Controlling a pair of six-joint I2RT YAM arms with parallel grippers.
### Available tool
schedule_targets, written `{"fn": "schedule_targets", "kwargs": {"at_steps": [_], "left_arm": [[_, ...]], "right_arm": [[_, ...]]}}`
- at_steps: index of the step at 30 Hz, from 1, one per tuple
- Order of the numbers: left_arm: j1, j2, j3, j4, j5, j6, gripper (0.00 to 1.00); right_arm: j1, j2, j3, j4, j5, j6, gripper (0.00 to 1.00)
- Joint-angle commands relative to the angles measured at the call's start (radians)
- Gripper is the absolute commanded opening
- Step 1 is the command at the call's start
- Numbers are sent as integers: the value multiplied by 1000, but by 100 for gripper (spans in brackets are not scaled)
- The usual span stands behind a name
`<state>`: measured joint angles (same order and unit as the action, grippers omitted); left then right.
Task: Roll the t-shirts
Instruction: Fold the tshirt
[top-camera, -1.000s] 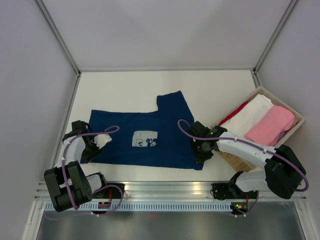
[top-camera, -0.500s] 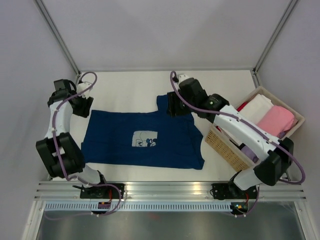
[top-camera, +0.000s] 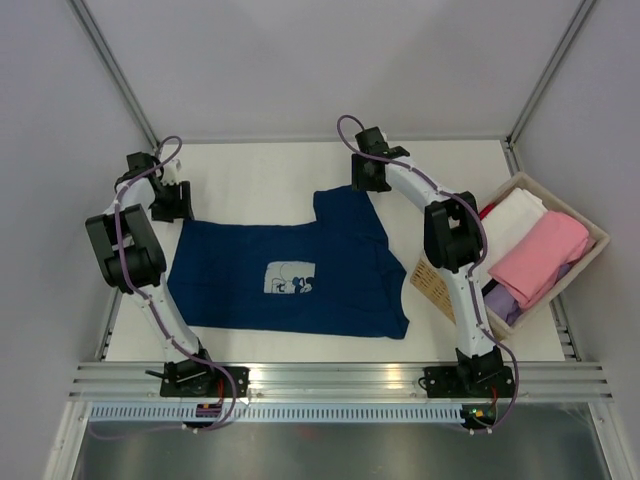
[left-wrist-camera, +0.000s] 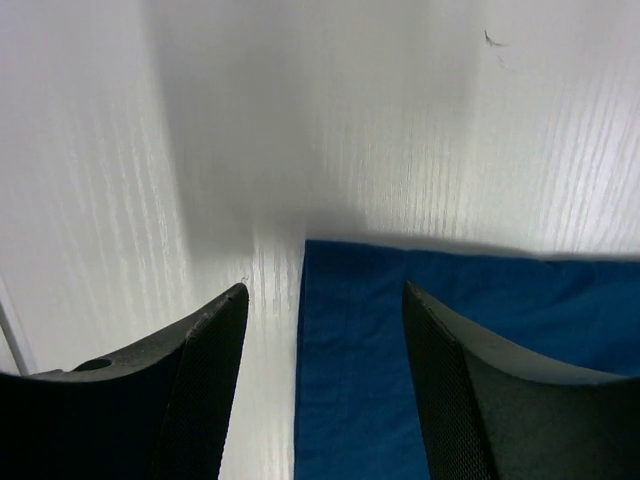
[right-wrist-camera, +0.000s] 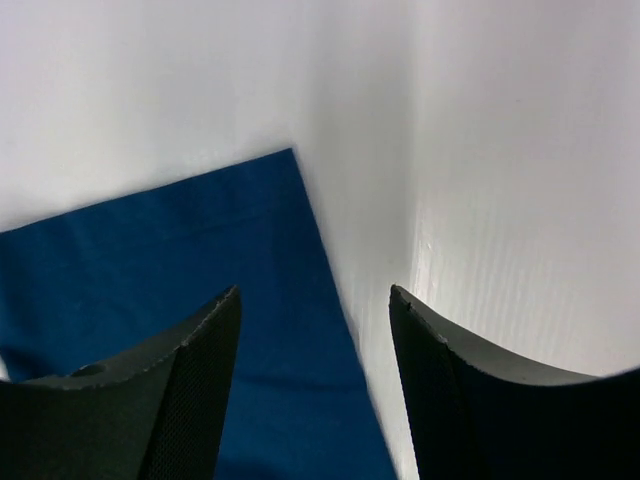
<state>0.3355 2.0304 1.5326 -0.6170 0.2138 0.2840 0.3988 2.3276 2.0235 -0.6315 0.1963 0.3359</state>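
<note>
1. Left gripper (left-wrist-camera: 324, 288), jaws spread and empty, hovers over the far-left corner of the navy t-shirt (top-camera: 230, 285).
2. The shirt lies flat on the table (top-camera: 250, 165), long axis left-right.
3. Right gripper (right-wrist-camera: 315, 289), jaws parted and holding nothing, straddles the far-right corner. Each arm is nearest its own corner.

navy t-shirt (top-camera: 285, 275) | flat on table, print up | bundled t-shirts (top-camera: 530, 250) at right

Reads as matt, soft cloth: navy t-shirt (top-camera: 290, 275). Under the t-shirt, smooth counter (top-camera: 260, 175), faintly ribbed. Right of the t-shirt, rough woven wicker basket (top-camera: 445, 295). Dull dimpled pads (left-wrist-camera: 205, 400) on the left end effector (left-wrist-camera: 324, 290).
</note>
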Motion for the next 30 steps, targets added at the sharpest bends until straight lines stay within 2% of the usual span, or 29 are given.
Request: {"fn": "schedule_targets", "kwargs": {"at_steps": [1, 4, 8, 12, 17, 20, 21, 23, 25, 28, 29, 30], "left_arm": [[3, 59, 64, 42, 33, -80, 68], [4, 99, 87, 42, 42, -89, 67], [3, 125, 95, 43, 59, -89, 65], [4, 129, 89, 48, 81, -101, 63], [3, 64, 40, 48, 110, -80, 63], [5, 42, 17, 48, 122, -69, 63], [4, 40, 14, 51, 121, -69, 62], [5, 45, 6, 53, 107, -66, 58], [4, 60, -2, 51, 82, -65, 53], [7, 57, -18, 49, 67, -54, 45], [5, 54, -23, 49, 73, -52, 37], [7, 50, -28, 48, 78, -52, 31]], "right_arm": [[-29, 108, 145, -49, -36, -1, 68], [-37, 186, 207, -62, -80, -5, 67], [-35, 216, 175, -37, -124, -9, 65], [-37, 214, 149, -2, -162, -8, 57], [-35, 214, 141, 13, -190, -9, 50], [-37, 222, 139, 24, -192, -8, 37], [-37, 223, 138, 26, -192, -6, 28], [-37, 216, 123, 36, -228, 2, 19], [-37, 204, 94, 50, -241, 3, 15], [-37, 168, 57, 69, -239, -4, 5], [-35, 145, 50, 73, -238, -5, 0], [-37, 133, 43, 76, -238, -5, 0]]}}
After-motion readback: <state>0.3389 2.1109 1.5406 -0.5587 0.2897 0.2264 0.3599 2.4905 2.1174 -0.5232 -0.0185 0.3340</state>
